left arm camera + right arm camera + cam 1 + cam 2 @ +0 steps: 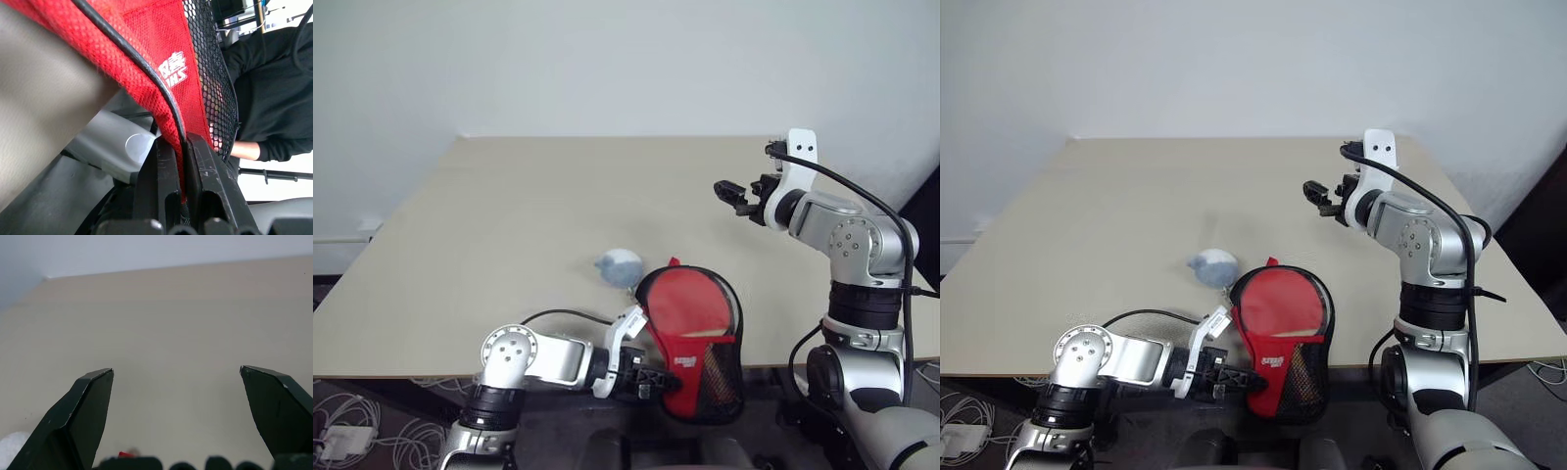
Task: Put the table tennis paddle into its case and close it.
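L gripper (651,380) pinches the case (700,377) by its zip rim at the table's (509,225) near edge; paddle (685,305) sits w/ its handle inside, red face poking out. Grey-white ball (620,266) just beyond. R gripper (729,191) hovers spread wide, well apart. Best: keep the pinch firm, R pushes paddle fully in before zipping.

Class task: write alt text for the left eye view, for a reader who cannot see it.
The left gripper holds the red case, paddle inside, at the near edge of the table. The right gripper hangs open above the table; a grey-white lump lies beside the case.
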